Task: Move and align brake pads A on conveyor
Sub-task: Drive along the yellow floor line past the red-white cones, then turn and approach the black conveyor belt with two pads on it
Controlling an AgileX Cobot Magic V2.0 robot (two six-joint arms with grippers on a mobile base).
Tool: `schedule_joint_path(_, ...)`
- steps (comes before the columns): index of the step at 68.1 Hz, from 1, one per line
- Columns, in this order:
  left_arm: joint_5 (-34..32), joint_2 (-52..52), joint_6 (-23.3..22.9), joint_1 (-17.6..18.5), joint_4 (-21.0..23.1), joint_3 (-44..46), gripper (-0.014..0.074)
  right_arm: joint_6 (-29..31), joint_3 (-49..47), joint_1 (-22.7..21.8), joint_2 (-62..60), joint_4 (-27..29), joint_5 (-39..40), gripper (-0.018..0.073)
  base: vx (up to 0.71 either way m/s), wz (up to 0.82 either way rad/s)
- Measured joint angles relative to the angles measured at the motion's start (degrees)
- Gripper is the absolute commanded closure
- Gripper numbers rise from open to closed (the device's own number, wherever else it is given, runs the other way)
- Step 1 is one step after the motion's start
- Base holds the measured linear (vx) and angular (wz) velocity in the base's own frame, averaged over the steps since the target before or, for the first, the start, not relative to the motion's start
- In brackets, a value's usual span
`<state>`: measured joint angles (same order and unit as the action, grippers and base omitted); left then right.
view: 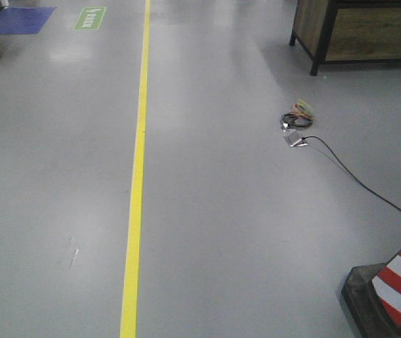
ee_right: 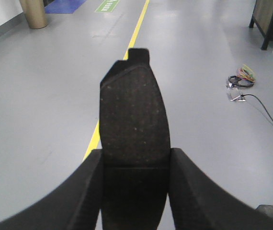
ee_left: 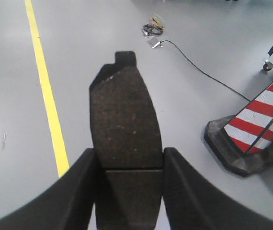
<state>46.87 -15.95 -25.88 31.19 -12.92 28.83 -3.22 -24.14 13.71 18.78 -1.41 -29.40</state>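
With only grey floor [view: 257,232] beneath and no conveyor in view, my left gripper [ee_left: 129,191] and right gripper [ee_right: 135,191] each clamp a brake pad [ee_left: 125,120] [ee_right: 134,115] edgewise between closed fingers, so any slip drops one.

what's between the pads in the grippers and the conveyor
Cannot tell: no view shows the conveyor. Each gripper, left and right, is shut on a brake pad, with only open grey floor beyond.
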Motion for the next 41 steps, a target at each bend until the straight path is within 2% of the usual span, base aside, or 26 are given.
schedule_joint_path(18,0.0,0.0,0.0,0.0,-0.16,0.0,0.0602,0.0,0.0,0.0,0.0,0.0,0.0,0.0566,0.35,-0.44)
schedule_joint_path(41,0.0,0.0,0.0,0.0,-0.23,0.0,0.0602,0.0,0.0,0.0,0.0,0.0,0.0,0.0566,0.23,-0.85)
